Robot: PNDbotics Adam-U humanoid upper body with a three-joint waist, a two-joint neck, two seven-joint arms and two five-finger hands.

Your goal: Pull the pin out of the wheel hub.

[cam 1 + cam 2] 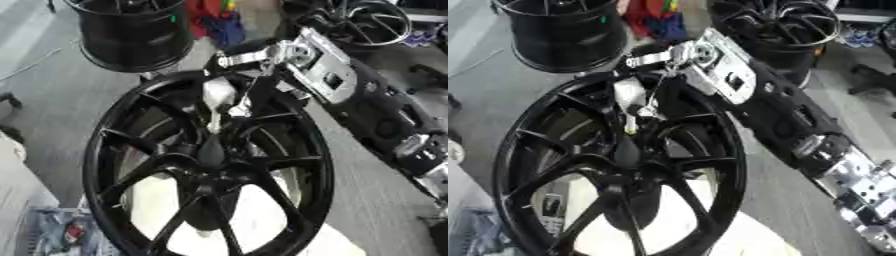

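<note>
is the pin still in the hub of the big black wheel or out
Cannot tell. The right hand reaches over the black spoked wheel, fingers by a pale yellowish tip above the hub.

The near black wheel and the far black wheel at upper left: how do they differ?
The near wheel faces the camera, showing its spokes and hub; the far wheel stands behind it and shows mostly its barrel side. The right hand reaches over the near wheel toward the hub; nothing touches the far wheel. Both are glossy black.

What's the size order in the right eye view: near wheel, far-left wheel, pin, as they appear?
1. Near wheel, largest, though closest to camera.
2. Far-left wheel, smaller, farther off and cropped, so true size unsure.
3. Pin, smallest, under the right hand.
</note>
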